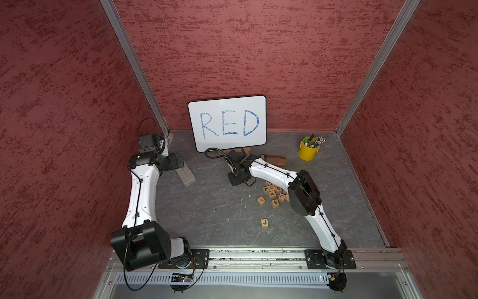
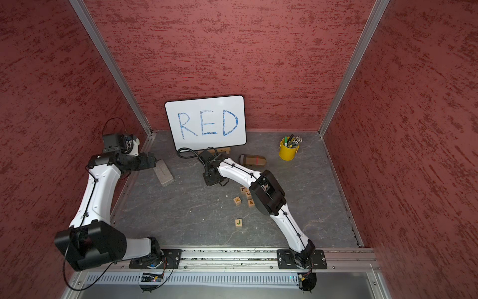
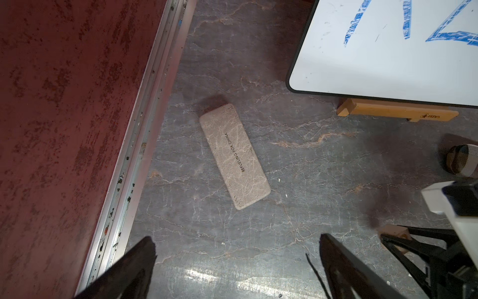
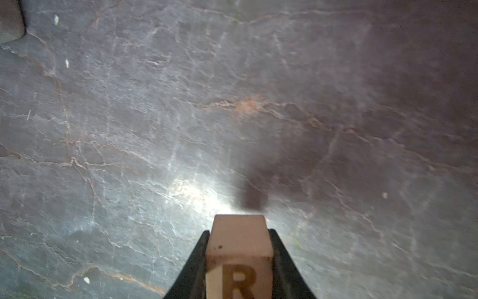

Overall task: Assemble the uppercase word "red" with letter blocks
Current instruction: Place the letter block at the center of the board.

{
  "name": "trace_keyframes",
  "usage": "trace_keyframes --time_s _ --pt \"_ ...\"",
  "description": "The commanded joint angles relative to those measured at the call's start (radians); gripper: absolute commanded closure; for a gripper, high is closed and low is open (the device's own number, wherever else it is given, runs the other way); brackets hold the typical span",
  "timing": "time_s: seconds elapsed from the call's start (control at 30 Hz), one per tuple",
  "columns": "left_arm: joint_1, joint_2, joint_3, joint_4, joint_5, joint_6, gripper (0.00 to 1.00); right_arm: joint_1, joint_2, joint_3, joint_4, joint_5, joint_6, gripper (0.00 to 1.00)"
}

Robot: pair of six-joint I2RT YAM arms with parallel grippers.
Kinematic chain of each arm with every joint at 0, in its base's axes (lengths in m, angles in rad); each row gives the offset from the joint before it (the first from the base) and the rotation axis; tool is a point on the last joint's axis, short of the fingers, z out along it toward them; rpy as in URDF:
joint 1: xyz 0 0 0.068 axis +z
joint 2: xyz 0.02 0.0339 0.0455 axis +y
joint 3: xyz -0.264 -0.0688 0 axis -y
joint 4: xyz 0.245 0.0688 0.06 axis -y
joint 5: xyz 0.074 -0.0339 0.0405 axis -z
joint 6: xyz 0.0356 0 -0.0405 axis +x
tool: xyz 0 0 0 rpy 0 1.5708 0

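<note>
right gripper (image 4: 238,231): clamped on R block (image 4: 239,248) | place: mid-table, near side of whiteboard (image 1: 227,121), left of E block (image 1: 275,202) and D block (image 1: 278,189) | facing: R face turned back along the gripper; cube, no long axis | left gripper (image 3: 236,246): apart, empty

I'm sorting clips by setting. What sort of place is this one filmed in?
Most likely a lab test cell for robot manipulation: a left arm and right arm bolted to an aluminium rail, red textured panels boxing in the tabletop, and a propped whiteboard reading RED as a prompt.
</note>
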State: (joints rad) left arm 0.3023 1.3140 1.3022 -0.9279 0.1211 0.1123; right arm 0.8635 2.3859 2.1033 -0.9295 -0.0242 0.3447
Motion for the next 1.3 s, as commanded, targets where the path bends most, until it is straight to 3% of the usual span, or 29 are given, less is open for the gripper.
trace_keyframes --time_s 0.0,0.13,0.33,0.5,0.77,0.97,1.27 --pt "0.027 -0.044 -0.019 -0.016 0.036 0.027 0.00 0.028 0.068 0.150 -0.097 0.014 0.014 0.76" --pt "0.059 -0.065 -0.020 -0.039 0.083 0.027 0.01 0.043 0.145 0.270 -0.154 0.016 0.010 0.75" --pt "0.058 -0.071 -0.034 -0.057 0.148 0.051 0.00 0.046 0.172 0.271 -0.146 0.018 0.010 0.70" --pt "0.019 -0.040 -0.032 -0.135 0.300 0.156 0.00 0.046 0.186 0.262 -0.132 0.016 0.008 0.68" --pt "-0.028 -0.011 -0.042 -0.249 0.428 0.309 0.00 0.046 0.190 0.238 -0.125 0.026 0.001 0.62" --pt "-0.033 -0.034 -0.036 -0.245 0.450 0.315 0.00 0.045 0.181 0.241 -0.122 0.049 0.000 0.47" --pt "-0.041 -0.033 0.014 -0.210 0.400 0.250 0.00 0.046 0.084 0.194 -0.086 0.046 -0.009 0.40"
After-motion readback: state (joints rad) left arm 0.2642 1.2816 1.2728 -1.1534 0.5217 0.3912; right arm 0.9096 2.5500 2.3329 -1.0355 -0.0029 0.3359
